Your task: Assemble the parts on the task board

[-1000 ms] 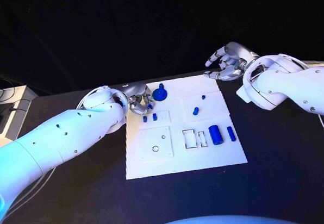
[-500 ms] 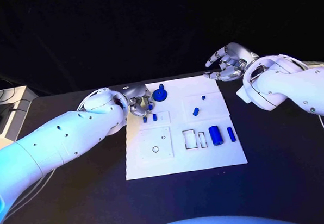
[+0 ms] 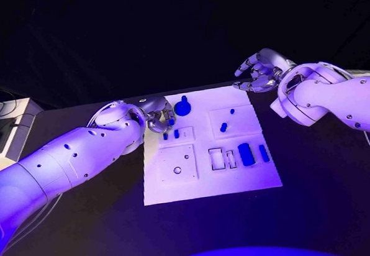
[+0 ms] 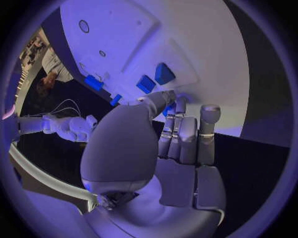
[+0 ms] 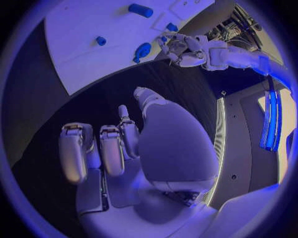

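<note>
The left hand [image 3: 158,115] sits at the upper left edge of the task board [image 3: 211,184], left of frame centre in the head view. Against the pictures from a second ago it has barely shifted, edging a little inward over the board's left margin. Its fingers [image 4: 186,134] lie close together, their tips down on the white surface beside a small blue part [image 4: 168,110]. Whether that part is pinched or merely touched cannot be told, since the thumb covers the contact. This reads as a grasp being settled rather than a lift begun, so the assembly looks near its start.

The large blue knob-shaped part [image 3: 183,107] stands just right of the hand, its long axis running up the frame, narrow end toward the top. Below the hand two short blue pegs [image 3: 171,134] lie side by side, both pointing up and down the picture. Further right, a slanted peg [image 3: 223,126] tilts toward the upper right. In the lower right of the board, a thick blue cylinder [image 3: 245,153] and a thinner one [image 3: 263,152] lie parallel, long axes vertical in the frame.

The right hand [image 3: 262,69] hovers in the upper right, off the board's top corner, fingers spread and holding nothing, unmoved from the earlier pictures.
</note>
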